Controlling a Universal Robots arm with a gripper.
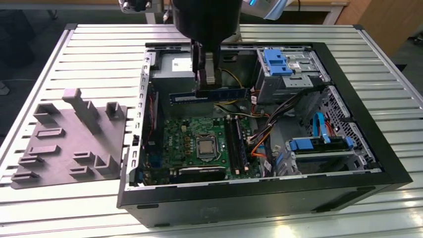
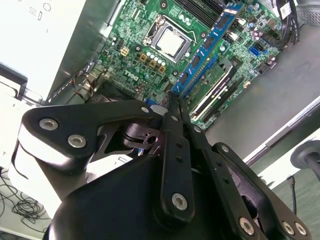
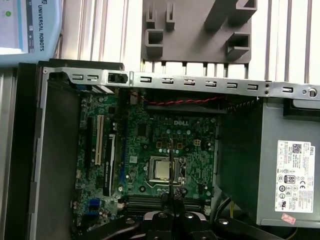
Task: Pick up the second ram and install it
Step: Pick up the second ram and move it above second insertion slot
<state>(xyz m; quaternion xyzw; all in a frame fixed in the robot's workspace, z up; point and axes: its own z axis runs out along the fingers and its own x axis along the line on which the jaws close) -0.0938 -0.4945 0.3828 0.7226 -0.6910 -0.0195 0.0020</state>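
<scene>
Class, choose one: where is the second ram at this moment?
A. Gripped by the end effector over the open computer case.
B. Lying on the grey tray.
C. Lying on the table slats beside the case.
A: in the exterior view the end effector grips the second ram above the open computer case, away from the grey tray.

Our arm (image 1: 205, 20) stands as a dark, upright column in the exterior view, with the wrist pointing straight down. Below it our gripper (image 1: 206, 85) hangs with its two fingers (image 1: 198, 64) drawn close together, clamped on the upper edge of the second ram (image 1: 228, 93), which lies level beneath them. In the second wrist view the black linkage bars fold in toward the narrow tips. As far as we can see, the grip sits near the stick's middle.
</scene>
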